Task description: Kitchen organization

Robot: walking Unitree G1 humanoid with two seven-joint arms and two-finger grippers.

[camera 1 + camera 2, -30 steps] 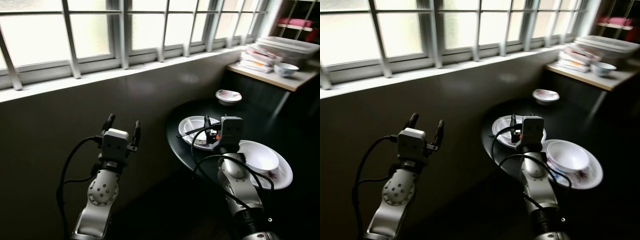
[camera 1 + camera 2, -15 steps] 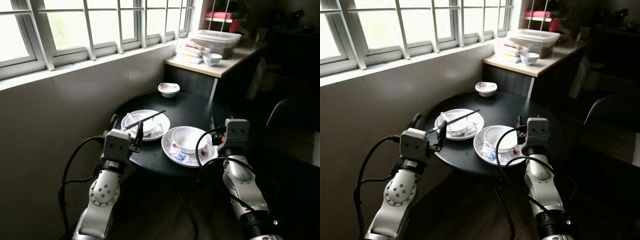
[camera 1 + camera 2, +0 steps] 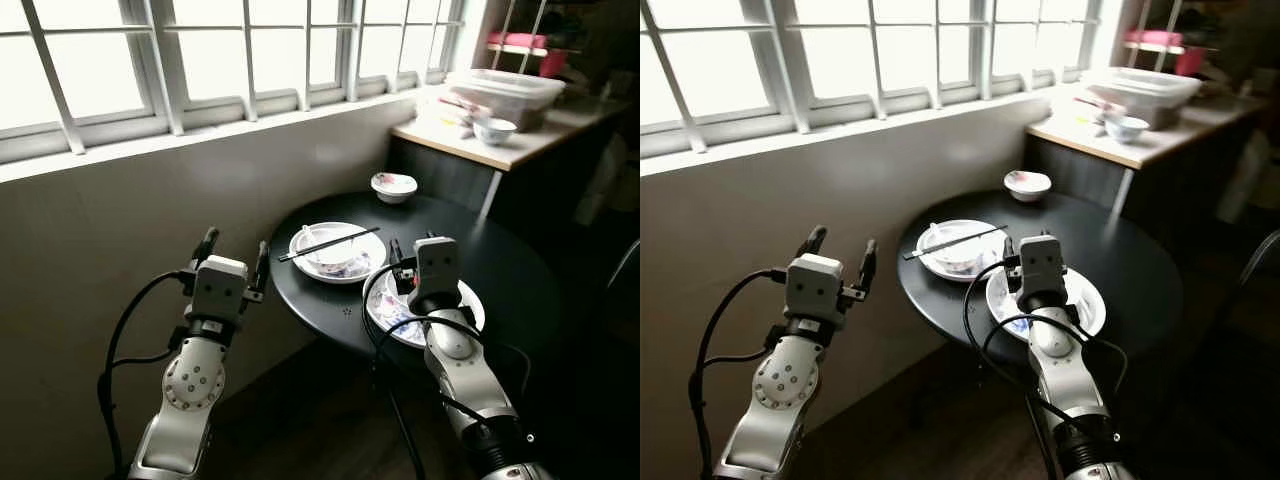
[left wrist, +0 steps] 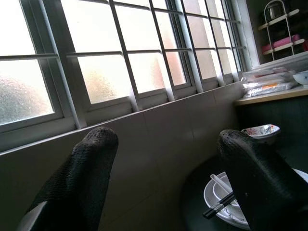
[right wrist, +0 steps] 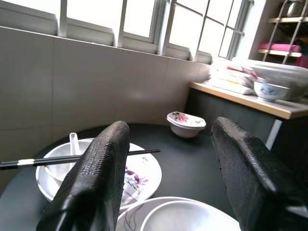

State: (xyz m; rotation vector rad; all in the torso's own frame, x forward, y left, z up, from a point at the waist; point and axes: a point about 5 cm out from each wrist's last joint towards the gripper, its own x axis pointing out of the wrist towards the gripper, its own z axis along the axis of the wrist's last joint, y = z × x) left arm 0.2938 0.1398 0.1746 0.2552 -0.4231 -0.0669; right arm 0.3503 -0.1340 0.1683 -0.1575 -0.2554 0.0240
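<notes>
Swinging left, the camera puts the round bench (image 3: 500,270) right of centre. Both pincers, left (image 3: 233,255) and right (image 3: 412,251), hover spread. Chopsticks (image 3: 322,243) across the bench's far-left plate (image 3: 362,248) are light, slippery; pinch mid-length.

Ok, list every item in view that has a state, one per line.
left gripper: jaws open, empty, raised short of the round table.
right gripper: jaws open, empty, over the near plate.
chopsticks: lying across the bowl on the far plate.
spoon: resting in that bowl.
small patterned bowl: upright, at the table's far edge.
</notes>
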